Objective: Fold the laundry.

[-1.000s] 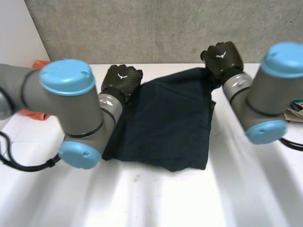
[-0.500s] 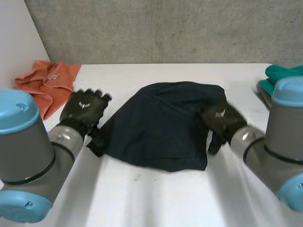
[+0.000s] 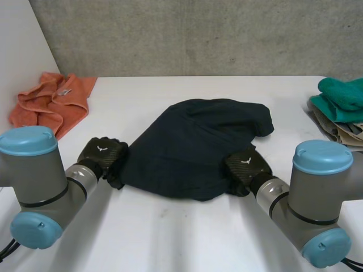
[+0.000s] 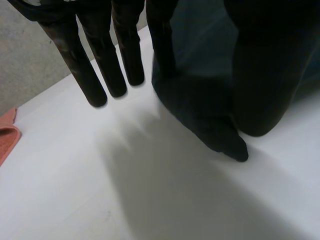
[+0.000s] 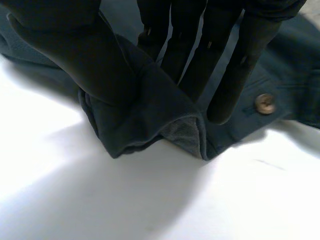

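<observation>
Pinching garment (image 3: 193, 141): left robot hand (image 3: 101, 154), right robot hand (image 3: 244, 166).

From behind my arms, my head camera looks down over the whole table (image 3: 187, 243); each wrist camera closely faces one near corner of the dark cloth (image 3: 187, 147), which the head view shares

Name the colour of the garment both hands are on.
The garment is dark navy blue, shown best in the head view.
</observation>
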You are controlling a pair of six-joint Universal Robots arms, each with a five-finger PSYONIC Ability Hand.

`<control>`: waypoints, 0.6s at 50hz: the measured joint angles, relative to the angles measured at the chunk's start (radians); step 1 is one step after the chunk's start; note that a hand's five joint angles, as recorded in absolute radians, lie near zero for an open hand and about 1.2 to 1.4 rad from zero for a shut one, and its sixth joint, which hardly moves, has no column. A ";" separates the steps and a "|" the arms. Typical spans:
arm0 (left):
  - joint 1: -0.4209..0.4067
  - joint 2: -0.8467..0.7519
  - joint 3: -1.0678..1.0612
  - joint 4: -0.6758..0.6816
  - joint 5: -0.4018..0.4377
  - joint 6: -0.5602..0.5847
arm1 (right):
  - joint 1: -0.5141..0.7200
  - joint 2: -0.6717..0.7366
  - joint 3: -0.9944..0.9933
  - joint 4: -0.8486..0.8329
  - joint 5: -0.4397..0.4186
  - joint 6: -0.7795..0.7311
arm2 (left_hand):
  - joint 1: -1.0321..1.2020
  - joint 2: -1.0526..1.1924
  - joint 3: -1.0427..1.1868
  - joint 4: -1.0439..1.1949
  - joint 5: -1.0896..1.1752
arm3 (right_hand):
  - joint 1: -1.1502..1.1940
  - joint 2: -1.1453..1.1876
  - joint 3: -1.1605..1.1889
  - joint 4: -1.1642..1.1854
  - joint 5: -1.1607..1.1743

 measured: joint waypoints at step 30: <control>-0.149 0.641 0.018 -0.037 -0.112 -0.007 | -0.077 -0.597 -0.211 0.375 0.054 -0.404 | 0.601 0.665 0.670 0.670 0.623 | 0.008 0.000 0.004 0.006 0.015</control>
